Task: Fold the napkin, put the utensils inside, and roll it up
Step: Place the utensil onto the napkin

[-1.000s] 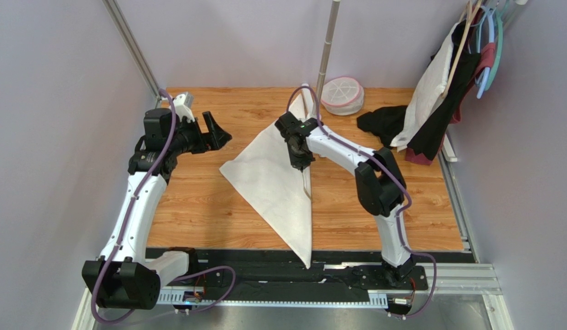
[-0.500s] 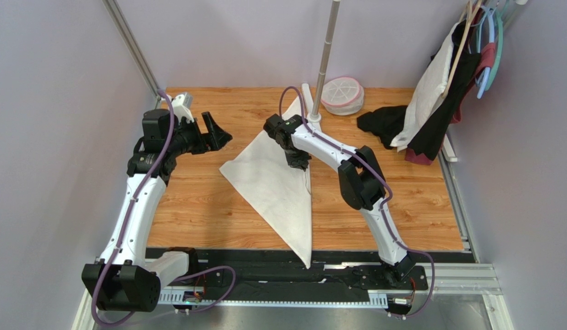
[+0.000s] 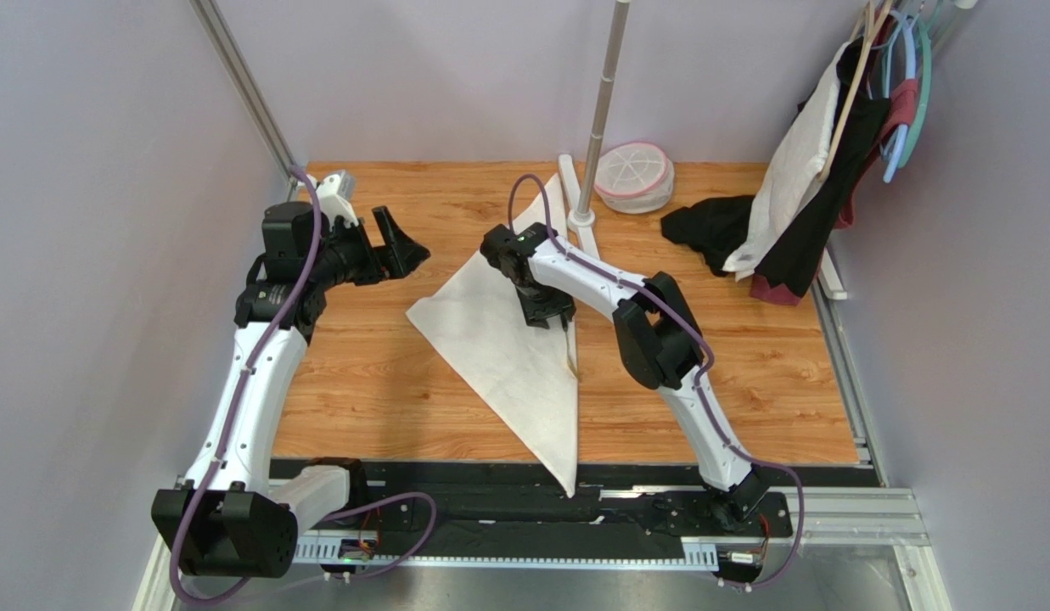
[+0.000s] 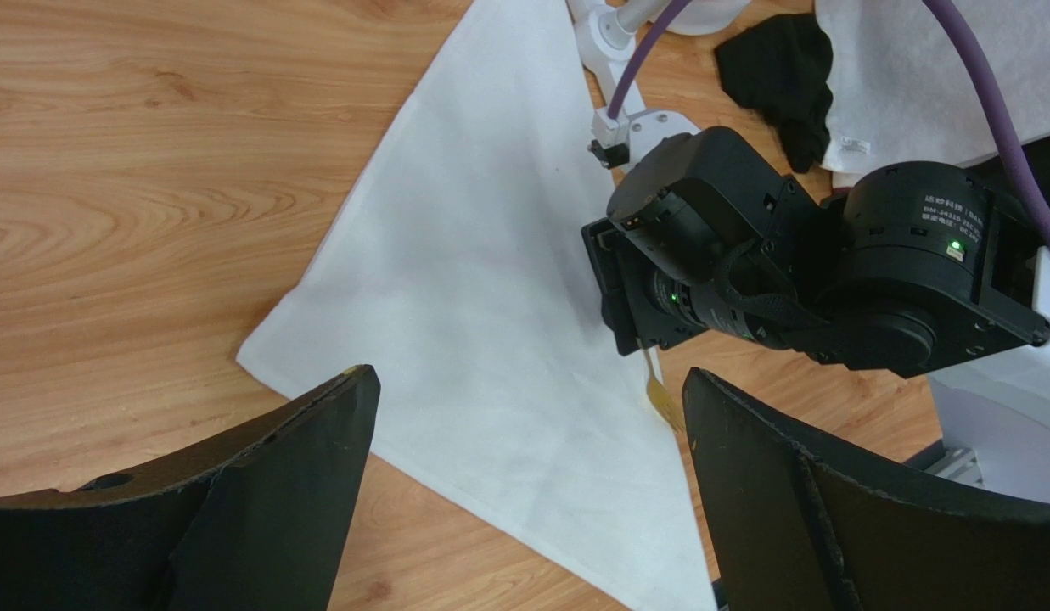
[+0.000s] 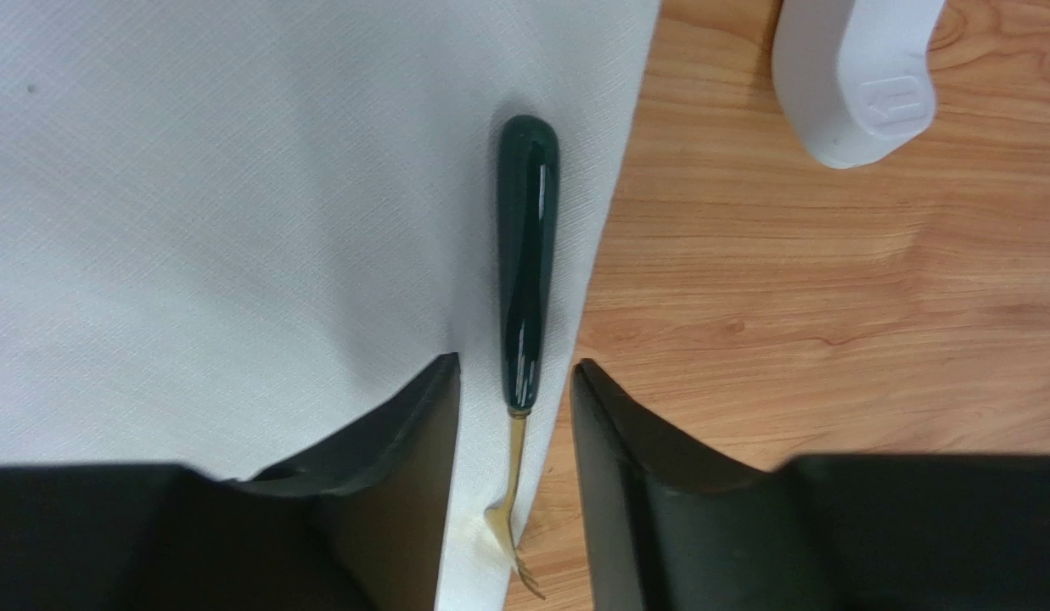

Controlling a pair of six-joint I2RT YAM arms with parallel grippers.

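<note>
The napkin (image 3: pixel 504 337) lies folded into a cream-white triangle on the wooden table, its long point toward the near edge. A fork (image 5: pixel 527 274) with a dark green handle and gold tines rests along the napkin's right edge, tines just over the wood. My right gripper (image 5: pixel 511 420) hovers low over it, open, with a finger on each side of the fork's neck and a gap to both. In the top view that gripper (image 3: pixel 543 306) sits on the napkin's upper right part. My left gripper (image 4: pixel 527 382) is held wide open and empty, left of the napkin (image 4: pixel 479 293).
A white stand foot (image 5: pixel 861 77) with a tall pole (image 3: pixel 603 89) stands just behind the napkin. A round white and pink container (image 3: pixel 634 176) sits at the back. A black cloth (image 3: pixel 711 229) and garments on hangers (image 3: pixel 823 166) are at the back right.
The right arm has lowered and slightly turned its gripper over the napkin. Its jaws have parted and let go of the fork, which now lies on the napkin's right edge. The left arm is unmoved.
</note>
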